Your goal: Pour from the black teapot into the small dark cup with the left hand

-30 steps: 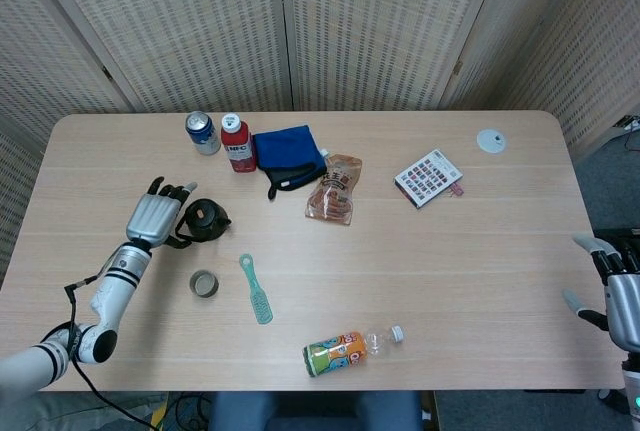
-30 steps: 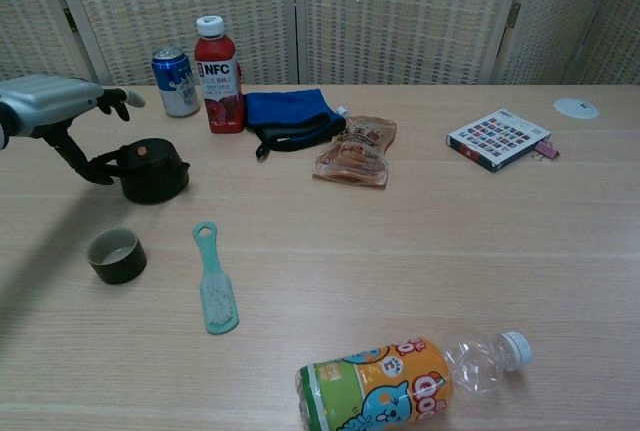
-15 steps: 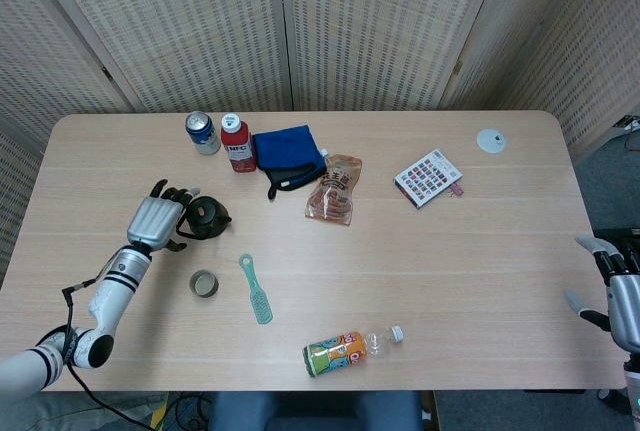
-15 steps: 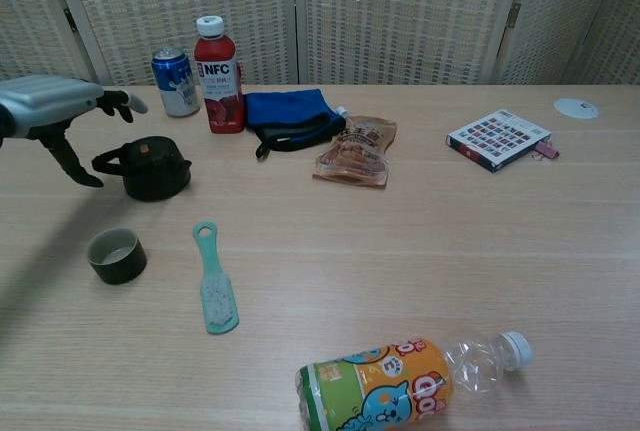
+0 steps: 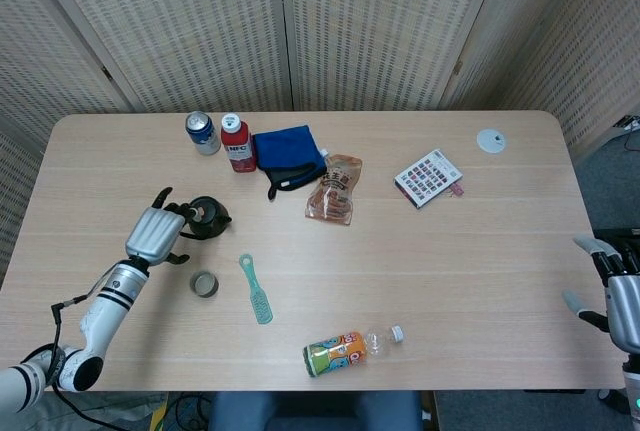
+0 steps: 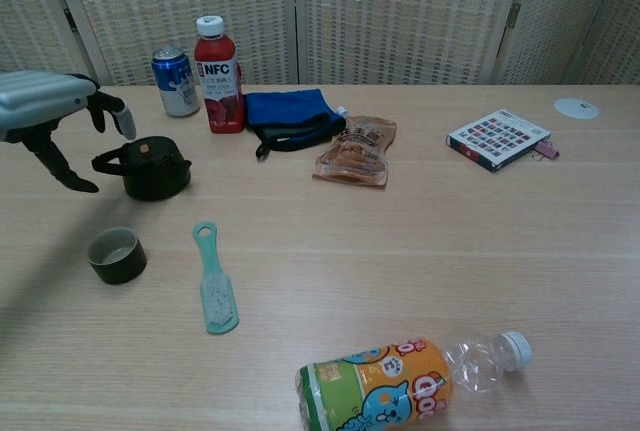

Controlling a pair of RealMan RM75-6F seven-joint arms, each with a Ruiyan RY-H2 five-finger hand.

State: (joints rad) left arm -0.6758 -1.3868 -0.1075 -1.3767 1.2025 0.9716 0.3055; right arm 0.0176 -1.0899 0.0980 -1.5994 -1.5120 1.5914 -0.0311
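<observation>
Nearest the robot lies an orange bottle (image 6: pixel 410 383) on its side, cap to the right. Beyond it a green brush (image 6: pixel 212 283) lies flat, and just left of that stands the cup (image 6: pixel 114 255), upright. Further back sits the teapot (image 6: pixel 150 168), upright, well apart from the cup. The left hand (image 5: pixel 155 232) hovers just left of the teapot with its fingers spread and holding nothing — the fingertips (image 6: pixel 112 114) hang above the teapot's left side, not touching it. At the table's (image 5: pixel 480 251) right edge the right hand (image 5: pixel 612 296) is open, fingers apart. Toward the back: a snack bag (image 6: pixel 355 150), a blue cloth (image 6: pixel 288 113), a red bottle (image 6: pixel 218 76), a can (image 6: pixel 176 81) — and far right a card box (image 6: pixel 498 137) and a white disc (image 6: pixel 576 107).
</observation>
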